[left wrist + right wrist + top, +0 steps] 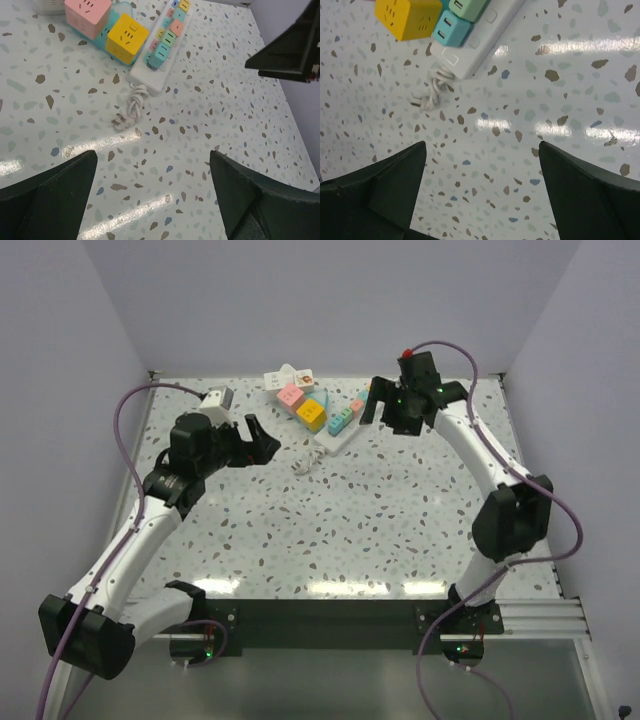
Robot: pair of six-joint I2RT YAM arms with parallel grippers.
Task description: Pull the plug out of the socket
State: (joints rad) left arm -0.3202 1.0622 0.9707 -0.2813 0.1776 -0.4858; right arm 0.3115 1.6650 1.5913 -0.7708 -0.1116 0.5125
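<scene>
No lettering to read anywhere. The white packet (288,374) at the back carries a small coloured mark, too tiny to make out. Pink cube (87,15), yellow cube (127,37) and white power strip (151,82) show only socket slots.

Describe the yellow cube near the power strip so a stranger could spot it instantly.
Start at the speckled white tabletop and look to the cluster of coloured blocks at its far middle, beside the long white power strip. The yellow plastic cube sits just left of that strip, closer to the near edge than the pink cube; it is the only large yellow block there.
</scene>
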